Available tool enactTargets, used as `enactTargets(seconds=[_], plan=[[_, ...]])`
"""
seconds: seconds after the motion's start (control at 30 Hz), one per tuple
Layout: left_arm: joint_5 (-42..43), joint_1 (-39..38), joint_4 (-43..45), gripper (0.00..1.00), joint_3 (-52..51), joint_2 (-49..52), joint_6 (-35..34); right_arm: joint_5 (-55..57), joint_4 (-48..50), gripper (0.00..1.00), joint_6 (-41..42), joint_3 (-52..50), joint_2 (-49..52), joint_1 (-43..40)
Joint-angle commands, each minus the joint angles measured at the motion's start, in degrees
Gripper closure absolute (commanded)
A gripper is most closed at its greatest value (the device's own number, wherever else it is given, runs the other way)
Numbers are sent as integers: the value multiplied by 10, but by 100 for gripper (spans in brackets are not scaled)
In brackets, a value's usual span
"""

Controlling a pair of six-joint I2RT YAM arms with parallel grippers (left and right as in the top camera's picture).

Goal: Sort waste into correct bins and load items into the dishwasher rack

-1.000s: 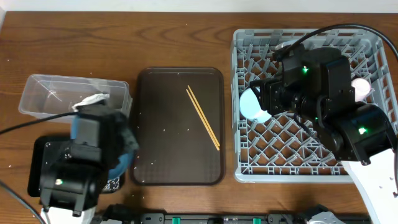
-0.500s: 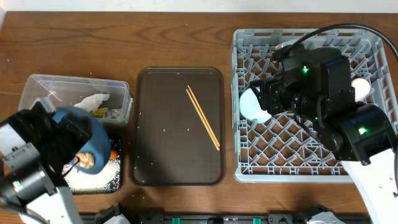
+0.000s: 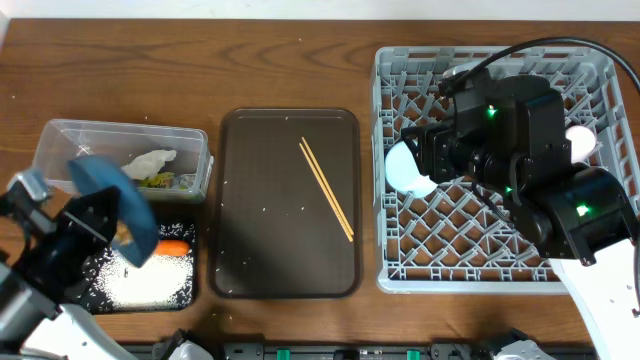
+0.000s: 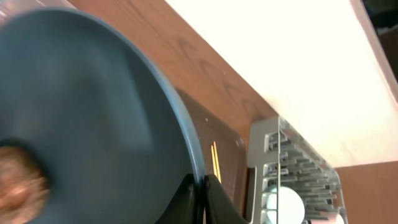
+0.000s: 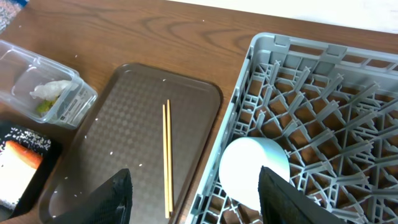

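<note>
My left gripper point(image 4: 202, 186) is shut on the rim of the dark blue plate point(image 3: 112, 205), held steeply tilted over the black tray point(image 3: 75, 300). A blurred brownish lump point(image 4: 18, 182) shows against the plate's face. White rice point(image 3: 150, 282) and the carrot point(image 3: 172, 247) lie in the black tray. The napkin point(image 3: 150, 160) and wrapper point(image 3: 160, 180) lie in the clear tub point(image 3: 70, 140). My right gripper point(image 5: 202, 199) is open and empty over the grey rack's point(image 3: 500, 270) left edge, beside the pale blue bowl point(image 3: 408, 168). The chopsticks point(image 3: 326, 189) lie on the brown tray. The pink cup point(image 3: 580, 140) sits in the rack.
The dark brown serving tray point(image 3: 260, 210) lies between the bins and the rack, with a few stray rice grains on it. A pale object point(image 3: 460, 72) shows at the rack's far side, mostly hidden by my right arm.
My left arm has swung up and left with the plate, tilting it more steeply. Rice and the carrot now show uncovered in the black tray. The right arm has not moved.
</note>
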Motion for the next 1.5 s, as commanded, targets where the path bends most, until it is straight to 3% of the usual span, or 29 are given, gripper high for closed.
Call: enactTargets(seconds=[0.0, 0.1, 0.63, 0.8, 0.97, 1.47], plan=[[76, 26, -12, 94, -3, -12, 59, 2, 7, 42, 4, 2, 1, -9], [116, 54, -21, 94, -4, -17, 91, 2, 5, 42, 4, 2, 1, -9], [162, 209, -38, 94, -94, -17, 90, 2, 3, 42, 4, 2, 1, -9], [280, 218, -37, 94, -108, -12, 133, 2, 4, 42, 4, 2, 1, -9], [249, 226, -45, 94, -111, 12, 132, 2, 2, 42, 4, 2, 1, -9], [306, 342, -51, 94, -178, 97, 139, 2, 3, 41, 4, 2, 1, -9]])
